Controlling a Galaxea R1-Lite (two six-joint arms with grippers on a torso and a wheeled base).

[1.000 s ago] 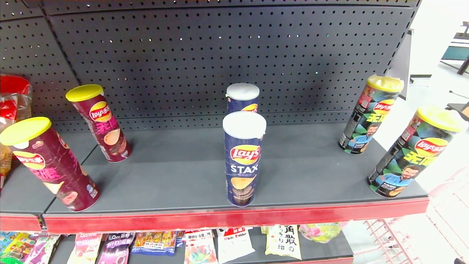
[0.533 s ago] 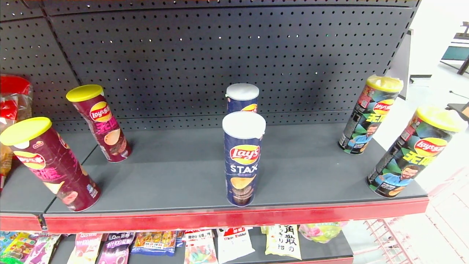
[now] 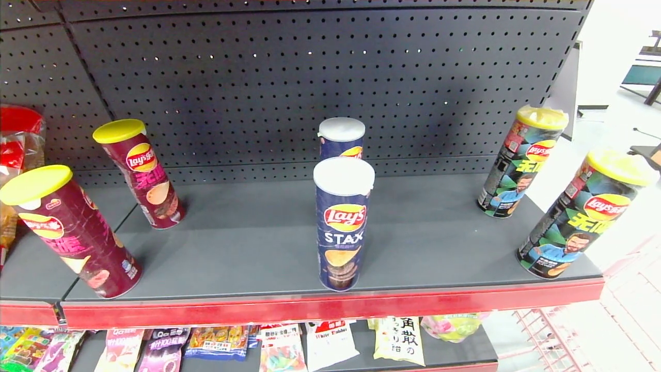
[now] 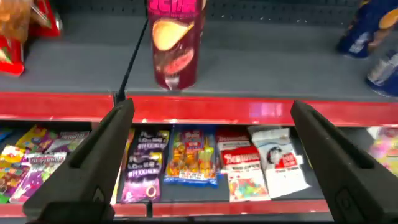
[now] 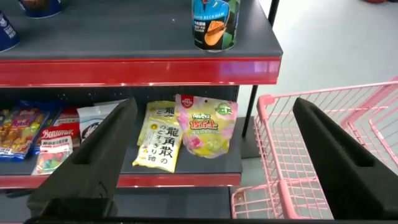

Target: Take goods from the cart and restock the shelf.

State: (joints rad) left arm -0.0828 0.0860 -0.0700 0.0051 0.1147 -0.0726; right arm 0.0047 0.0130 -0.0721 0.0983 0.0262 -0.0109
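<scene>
1. The shelf (image 3: 248, 243) is recorded with six chip cans standing on it. Two maroon cans (image 3: 72, 232) are at the left, two blue cans (image 3: 343, 222) at the centre and two green cans (image 3: 583, 217) at the right. Each pair is set one behind the other, and the pairs stand well apart.
2. A perforated back panel (image 3: 310, 77) is noted behind the cans, and snack bags (image 3: 330, 343) on the lower shelf.
3. A pink cart (image 5: 348, 143) is seen on the floor just beside the shelf's right end.
4. The left hand (image 4: 211, 109) is held open with nothing gripped, before the shelf's red front edge below a maroon can.
5. The right hand (image 5: 214, 106) is likewise held open with nothing gripped, facing the lower shelf's right end and the cart.
6. The rear blue can is mostly hidden by the front one.
7. A red packet (image 3: 18, 134) at the far left is cut off.
8. The cart is also cut off, and its contents cannot be told.
</scene>
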